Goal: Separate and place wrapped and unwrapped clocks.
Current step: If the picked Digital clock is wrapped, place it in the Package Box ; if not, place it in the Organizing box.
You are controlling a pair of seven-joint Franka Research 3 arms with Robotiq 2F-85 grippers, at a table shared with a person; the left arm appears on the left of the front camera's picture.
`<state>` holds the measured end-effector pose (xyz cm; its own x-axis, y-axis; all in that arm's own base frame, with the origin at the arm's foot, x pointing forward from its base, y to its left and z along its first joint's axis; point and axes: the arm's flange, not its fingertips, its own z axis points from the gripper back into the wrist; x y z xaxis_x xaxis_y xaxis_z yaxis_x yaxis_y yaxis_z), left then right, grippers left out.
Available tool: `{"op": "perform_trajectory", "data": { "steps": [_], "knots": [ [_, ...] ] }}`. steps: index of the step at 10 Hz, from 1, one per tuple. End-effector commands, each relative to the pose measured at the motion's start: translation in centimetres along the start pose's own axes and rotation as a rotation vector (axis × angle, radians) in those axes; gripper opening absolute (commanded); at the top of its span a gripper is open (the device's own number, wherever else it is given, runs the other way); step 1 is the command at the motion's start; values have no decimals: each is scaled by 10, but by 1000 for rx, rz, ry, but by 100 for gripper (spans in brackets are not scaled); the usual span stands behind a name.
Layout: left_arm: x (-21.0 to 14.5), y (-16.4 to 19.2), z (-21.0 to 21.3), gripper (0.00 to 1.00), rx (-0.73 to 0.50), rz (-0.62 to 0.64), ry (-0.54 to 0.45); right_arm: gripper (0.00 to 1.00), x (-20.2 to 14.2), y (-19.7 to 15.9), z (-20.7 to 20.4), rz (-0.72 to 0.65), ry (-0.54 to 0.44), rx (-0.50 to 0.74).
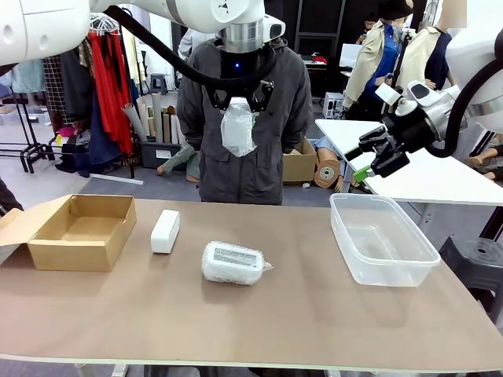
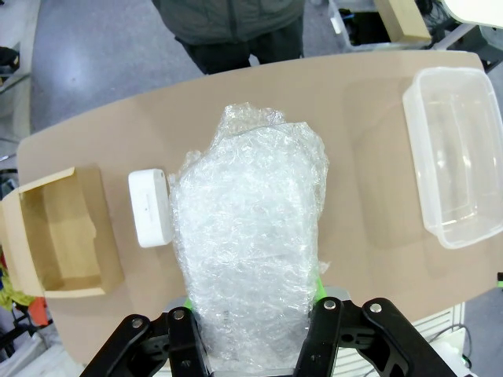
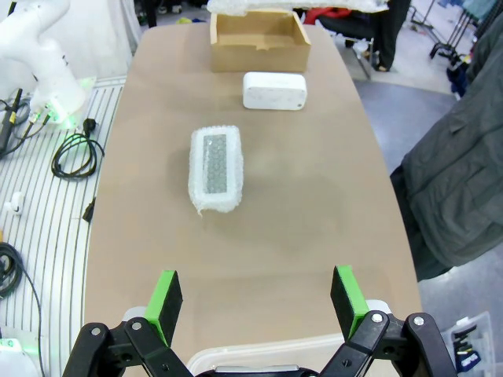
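One wrapped clock (image 1: 233, 262) lies between box (image 1: 75, 255) and tub (image 1: 393, 271).

No legible text, brand, number or sign appears in any view. The wrapped clock (image 3: 216, 169) lying on the table (image 3: 314, 236) shows a grey rectangular panel through its film. The characters on that panel are too small and blurred to be read.
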<state>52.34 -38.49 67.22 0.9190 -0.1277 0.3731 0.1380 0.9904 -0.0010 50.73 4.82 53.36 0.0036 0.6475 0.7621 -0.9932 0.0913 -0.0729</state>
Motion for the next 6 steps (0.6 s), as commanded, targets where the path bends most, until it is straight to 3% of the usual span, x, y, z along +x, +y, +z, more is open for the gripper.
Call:
{"op": "perform_trajectory", "data": {
  "steps": [1, 6],
  "knots": [
    [0, 3, 5, 0, 0, 5, -2, 100, 1, 1, 0, 7, 1, 0],
    [0, 3, 5, 0, 0, 5, -2, 100, 1, 1, 0, 7, 1, 0]
  ]
}}
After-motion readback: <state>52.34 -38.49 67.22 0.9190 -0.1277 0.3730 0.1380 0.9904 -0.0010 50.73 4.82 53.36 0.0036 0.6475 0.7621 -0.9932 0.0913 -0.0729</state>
